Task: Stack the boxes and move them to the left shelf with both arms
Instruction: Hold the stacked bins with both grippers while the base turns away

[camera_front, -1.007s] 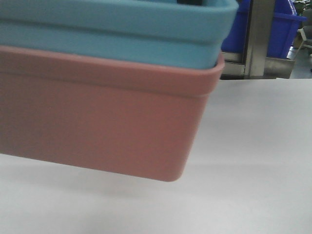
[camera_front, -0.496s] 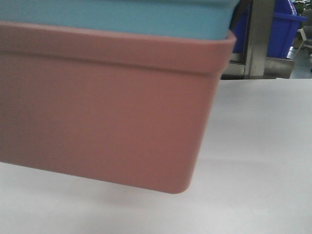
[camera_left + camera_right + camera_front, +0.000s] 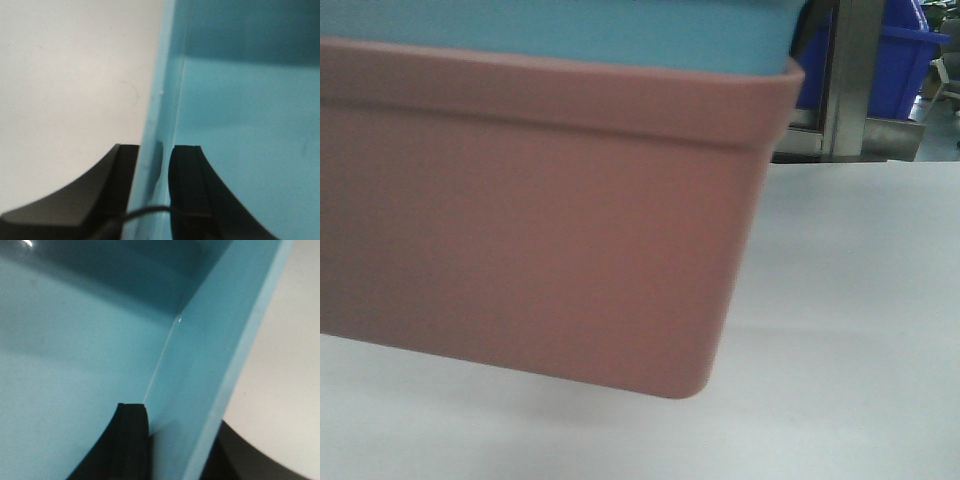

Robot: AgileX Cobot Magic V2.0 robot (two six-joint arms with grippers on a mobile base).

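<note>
The salmon pink box (image 3: 540,230) fills most of the front view and hangs above the white table, with a shadow under it. The light blue box (image 3: 570,30) sits nested inside it, and only its top band shows. My left gripper (image 3: 155,167) is shut on the blue box's left wall (image 3: 160,100), one finger outside and one inside. My right gripper (image 3: 180,440) is shut on the blue box's right wall (image 3: 220,340), with its inner finger (image 3: 131,440) against the wall and the outer one half hidden behind it. The left shelf is out of view.
The white table (image 3: 860,320) stretches out to the right of and below the stack. At the back right a steel post (image 3: 850,80) stands with dark blue bins (image 3: 910,60) behind it.
The stacked boxes have grown larger and moved slightly right in the front view, and less of the blue box shows. In the last half second they barely moved.
</note>
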